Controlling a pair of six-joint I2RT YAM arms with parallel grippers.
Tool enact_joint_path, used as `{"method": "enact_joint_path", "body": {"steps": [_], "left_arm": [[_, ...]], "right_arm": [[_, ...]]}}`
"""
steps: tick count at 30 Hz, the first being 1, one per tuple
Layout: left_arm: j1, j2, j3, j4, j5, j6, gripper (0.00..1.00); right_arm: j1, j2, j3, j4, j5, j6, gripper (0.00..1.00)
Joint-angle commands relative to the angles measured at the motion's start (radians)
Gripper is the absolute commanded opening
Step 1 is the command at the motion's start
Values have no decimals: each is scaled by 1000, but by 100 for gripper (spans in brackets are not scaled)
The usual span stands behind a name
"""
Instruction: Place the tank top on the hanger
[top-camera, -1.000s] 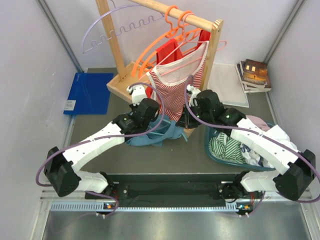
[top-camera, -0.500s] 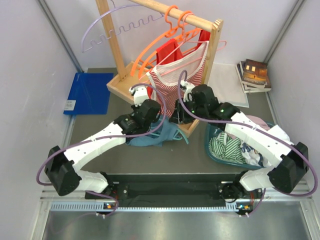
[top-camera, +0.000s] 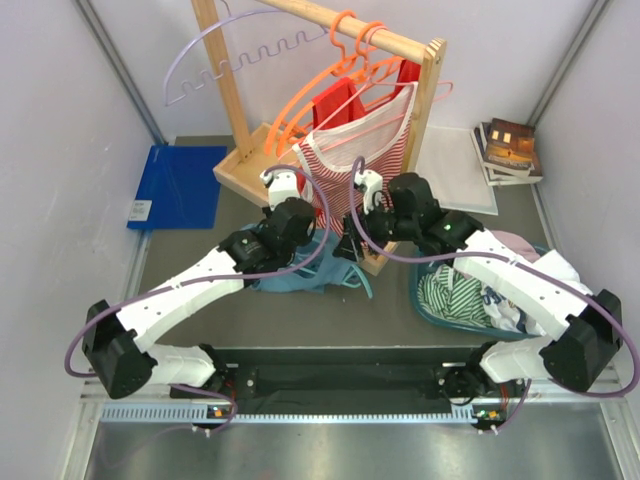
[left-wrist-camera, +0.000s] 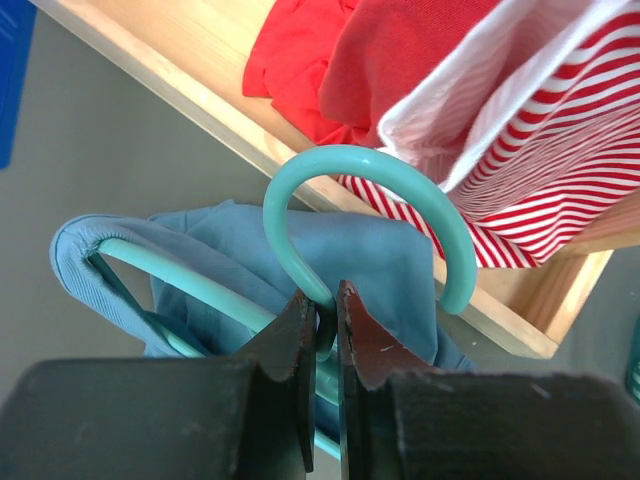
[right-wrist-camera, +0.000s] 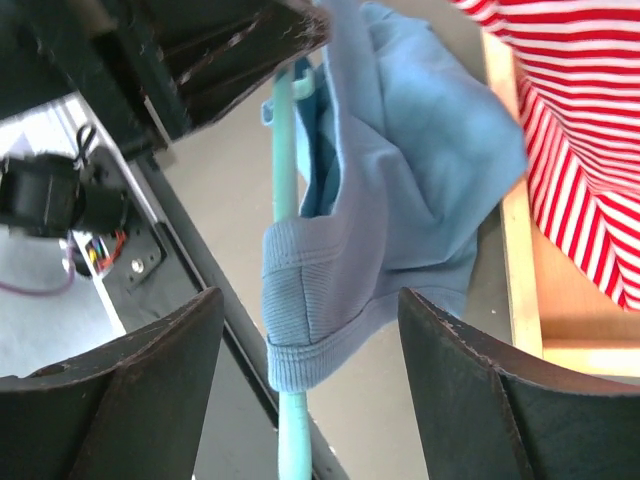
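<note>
The teal-blue tank top (top-camera: 298, 274) hangs bunched above the table in front of the wooden rack, draped over the teal-green hanger (top-camera: 366, 281). In the left wrist view my left gripper (left-wrist-camera: 322, 297) is shut on the neck of the hanger (left-wrist-camera: 352, 160) just below its hook, with the tank top (left-wrist-camera: 385, 262) behind it. In the right wrist view my right gripper (right-wrist-camera: 310, 300) stands open, its fingers on either side of a ribbed strap of the tank top (right-wrist-camera: 320, 300). That strap is looped over one hanger (right-wrist-camera: 284, 170) arm. From above, the left gripper (top-camera: 312, 240) and right gripper (top-camera: 352, 240) sit close together over the cloth.
The wooden rack (top-camera: 238, 110) stands just behind, carrying orange hangers (top-camera: 318, 92), a lilac hanger (top-camera: 232, 58), a red-and-white striped top (top-camera: 358, 168) and a red top (top-camera: 335, 100). A teal basket (top-camera: 424, 300) of clothes sits at right. A blue board (top-camera: 176, 186) lies at left, books (top-camera: 508, 150) at back right.
My right gripper has opened and is now closing on the tank top's strap, after shifting slightly left. The left gripper keeps its hold on the hanger.
</note>
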Motion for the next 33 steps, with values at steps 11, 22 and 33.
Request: {"method": "enact_joint_path", "body": {"steps": [11,22,33], "left_arm": [[-17,-8,98,6,54,20,0],[-17,-243,-8,22,227,146,90],[-10,-373,130,-269,544,257,93]], "right_arm": [[56,51,-3,137,-120,-113,42],[11,-7,-71,226,-264,-74,0],[-127,-101,-11,71,-601,-139,0]]}}
